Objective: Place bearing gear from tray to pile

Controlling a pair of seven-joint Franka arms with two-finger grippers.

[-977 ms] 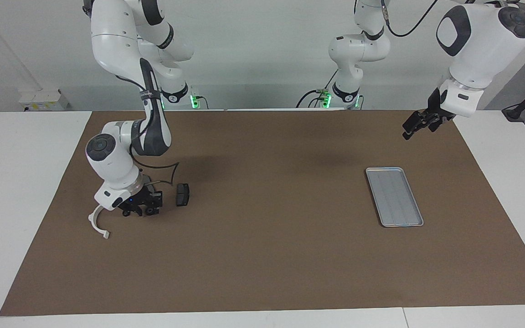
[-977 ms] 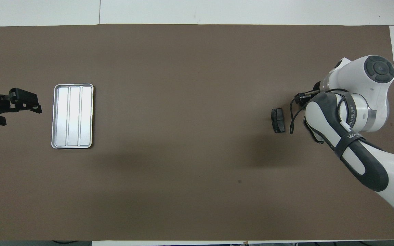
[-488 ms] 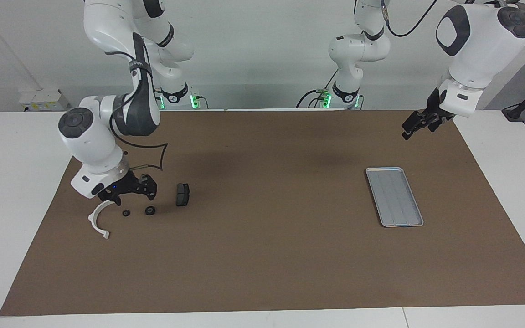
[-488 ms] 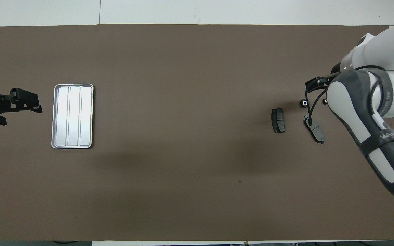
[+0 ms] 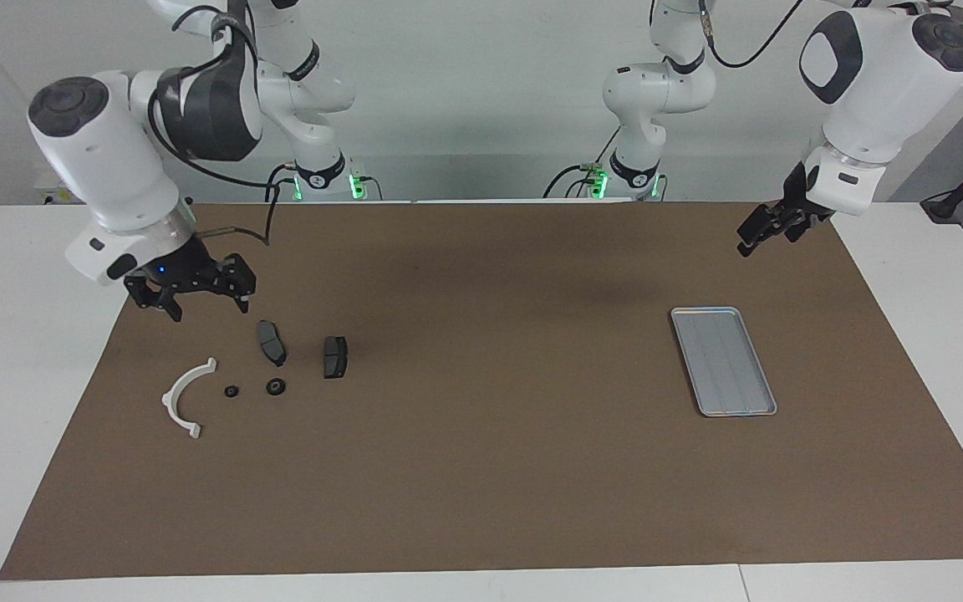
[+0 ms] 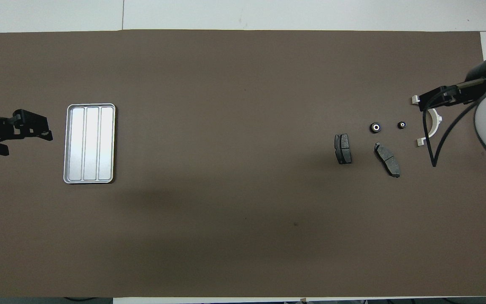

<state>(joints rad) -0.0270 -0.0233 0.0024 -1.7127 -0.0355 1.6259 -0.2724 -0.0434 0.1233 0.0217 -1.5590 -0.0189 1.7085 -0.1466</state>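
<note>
From the facing view, the right end effector hangs wide and empty above the pile; two small black round bearing gears lie on the brown counter among the white curved plastic bracket and dark grey brake pads. From overhead, the flat silver ridged metal tray looks bare, the left end effector waiting wide beside it; delivery is not complete, the parts still lying outside it.

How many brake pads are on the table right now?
2. One pad lies nearest the table's middle; the other pad lies beside it, toward the right arm's end, nearer the robots than the two small gears. None looks hidden.
</note>
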